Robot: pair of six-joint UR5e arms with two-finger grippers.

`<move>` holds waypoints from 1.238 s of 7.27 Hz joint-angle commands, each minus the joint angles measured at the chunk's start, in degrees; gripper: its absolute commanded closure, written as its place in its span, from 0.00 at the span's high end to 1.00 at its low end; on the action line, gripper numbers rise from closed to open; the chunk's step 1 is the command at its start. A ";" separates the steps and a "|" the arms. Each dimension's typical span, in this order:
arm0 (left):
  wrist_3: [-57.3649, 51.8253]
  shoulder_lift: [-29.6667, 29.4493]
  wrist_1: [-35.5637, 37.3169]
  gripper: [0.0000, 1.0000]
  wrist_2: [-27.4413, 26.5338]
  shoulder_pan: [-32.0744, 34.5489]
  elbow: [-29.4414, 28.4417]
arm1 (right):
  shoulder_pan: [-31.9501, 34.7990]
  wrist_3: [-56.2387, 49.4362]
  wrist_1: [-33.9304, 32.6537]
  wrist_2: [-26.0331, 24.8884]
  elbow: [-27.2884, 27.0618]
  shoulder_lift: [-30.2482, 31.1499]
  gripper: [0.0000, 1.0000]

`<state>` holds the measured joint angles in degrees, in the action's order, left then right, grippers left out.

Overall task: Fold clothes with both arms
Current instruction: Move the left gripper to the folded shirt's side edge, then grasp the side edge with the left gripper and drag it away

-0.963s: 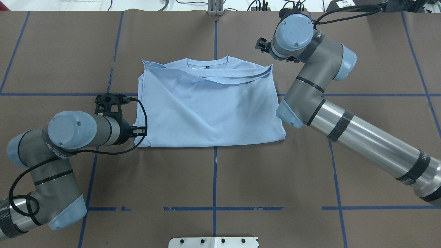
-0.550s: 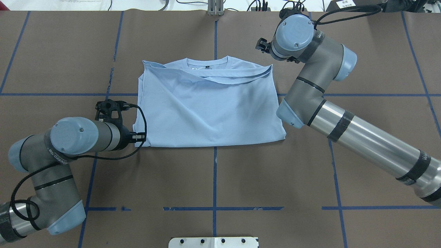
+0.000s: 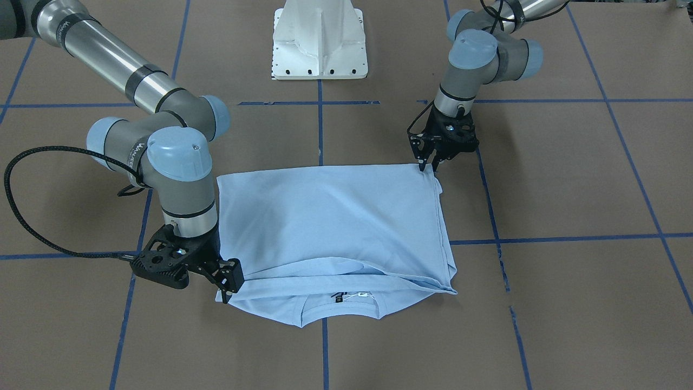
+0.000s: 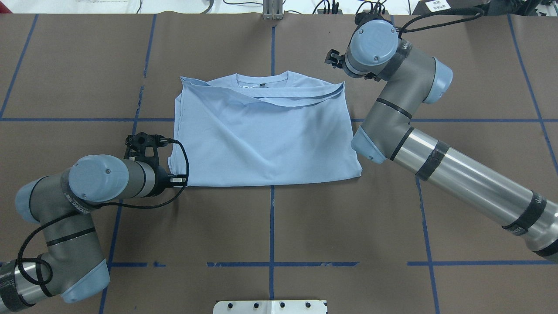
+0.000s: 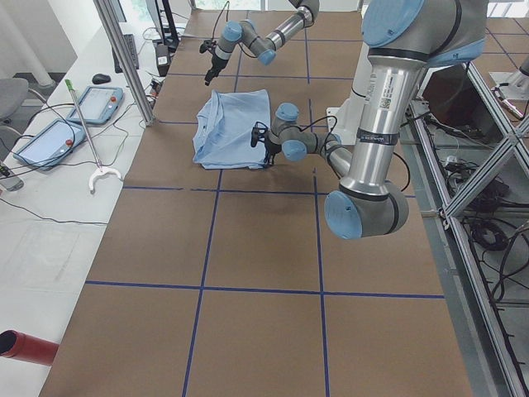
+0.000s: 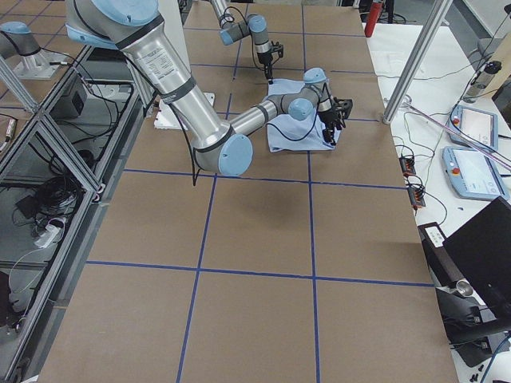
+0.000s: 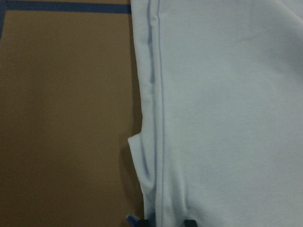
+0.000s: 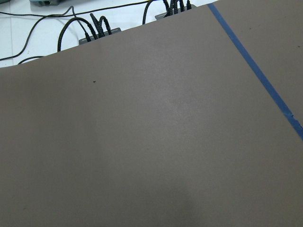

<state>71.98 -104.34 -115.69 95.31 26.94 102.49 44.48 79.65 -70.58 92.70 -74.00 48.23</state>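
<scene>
overhead, right pincer [image 4: 333, 58] mostly hidden

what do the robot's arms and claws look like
Both the left arm and right arm are silver-grey tubes with light blue joint caps, black bands and pale lettering. Black cables run along them. The left claw and right claw are black, two-fingered, with holed frames.

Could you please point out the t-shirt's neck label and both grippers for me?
neck label [image 3: 338, 297], front-facing view, middle of the dark tag.
left gripper [image 3: 428, 164], front-facing view, between its fingertips.
right gripper [image 3: 230, 283], front-facing view, between its fingertips.
</scene>
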 commanded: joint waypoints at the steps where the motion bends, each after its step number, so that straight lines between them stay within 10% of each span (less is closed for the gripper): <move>1: -0.17 0.28 0.02 0.00 -0.12 0.13 0.51 | 0.00 0.07 0.00 0.03 0.00 0.02 1.00; 5: -16.91 0.55 -0.24 0.00 0.05 12.91 -5.06 | 0.08 0.16 0.00 -0.06 0.00 -0.07 1.00; 9: -28.73 -21.98 -13.79 0.00 -0.12 27.53 -43.12 | 0.17 0.33 -0.09 0.03 -1.05 -0.16 1.00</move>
<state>45.64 -118.78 -122.04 95.32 51.10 73.81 44.56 79.90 -70.60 92.72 -74.39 48.11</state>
